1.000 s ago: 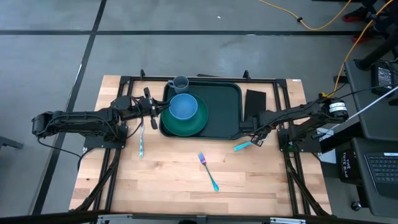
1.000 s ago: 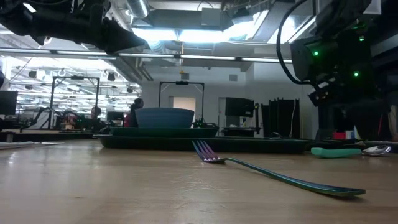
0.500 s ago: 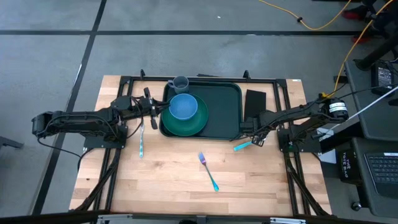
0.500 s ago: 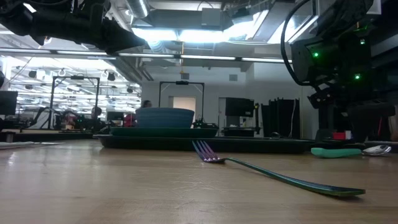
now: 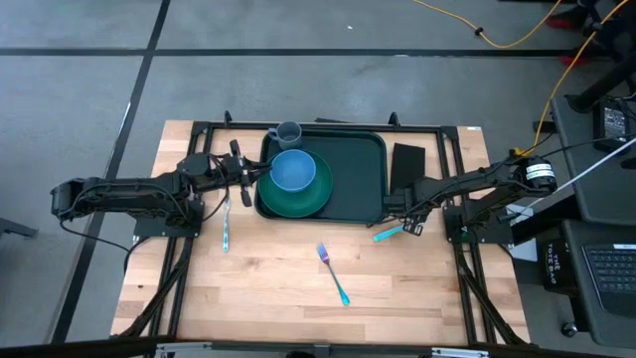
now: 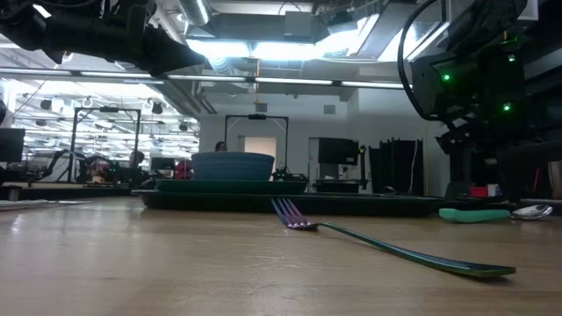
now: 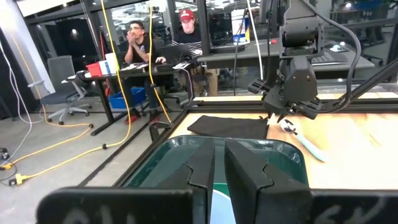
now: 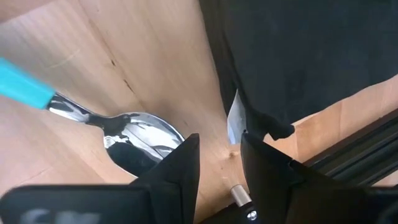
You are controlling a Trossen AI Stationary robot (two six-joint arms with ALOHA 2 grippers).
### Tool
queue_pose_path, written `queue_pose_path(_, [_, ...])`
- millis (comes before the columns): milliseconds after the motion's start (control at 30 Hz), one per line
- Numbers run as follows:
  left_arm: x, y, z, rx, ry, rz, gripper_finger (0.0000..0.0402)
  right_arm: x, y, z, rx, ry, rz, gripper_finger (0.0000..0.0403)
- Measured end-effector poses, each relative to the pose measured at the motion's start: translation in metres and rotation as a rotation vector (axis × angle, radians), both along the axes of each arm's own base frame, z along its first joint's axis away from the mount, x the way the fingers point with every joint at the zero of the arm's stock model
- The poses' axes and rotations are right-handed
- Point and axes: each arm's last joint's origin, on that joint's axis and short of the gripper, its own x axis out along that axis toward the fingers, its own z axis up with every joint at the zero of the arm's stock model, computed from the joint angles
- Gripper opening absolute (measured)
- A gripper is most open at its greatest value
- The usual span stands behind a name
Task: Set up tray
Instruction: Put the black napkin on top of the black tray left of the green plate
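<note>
The tray's (image 5: 358,179) left rim is well below the nearly clenched left claw (image 5: 245,175), while the slightly parted, empty right claw (image 5: 405,221) is held over the spoon (image 5: 388,233) off its right corner.

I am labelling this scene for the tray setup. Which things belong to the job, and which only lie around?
Belonging to the job:
tray
plate and bowl, on the tray
mug
napkin
spoon
fork
utensil with a teal handle

Lying about:
yellow cable on the floor
laptop beside the table
</note>
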Motion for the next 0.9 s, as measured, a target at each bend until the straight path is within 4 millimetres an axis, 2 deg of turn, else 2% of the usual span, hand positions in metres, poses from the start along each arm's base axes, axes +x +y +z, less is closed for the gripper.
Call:
queue_pose_path(433, [0.0, 0.0, 0.0, 0.0, 0.0, 0.0, 0.0029, 0.0, 0.0, 0.0, -0.001, -0.002, -0.008, 0.013])
queue_pose_path(533, [0.0, 0.0, 0.0, 0.0, 0.0, 0.0, 0.0027, 0.0, 0.0, 0.0, -0.001, -0.002, -0.007, 0.0154])
queue_pose_path(767, [0.0, 0.0, -0.0002, 0.0, 0.002, 0.0, 0.0029, 0.0001, -0.001, 0.0003, -0.035, -0.001, 0.001, 0.0238])
queue_pose_path(900, [-0.0001, 0.0, -0.0002, 0.0, 0.003, 0.0, 0.0026, 0.0001, -0.0009, 0.0003, -0.034, -0.001, 0.003, 0.0266])
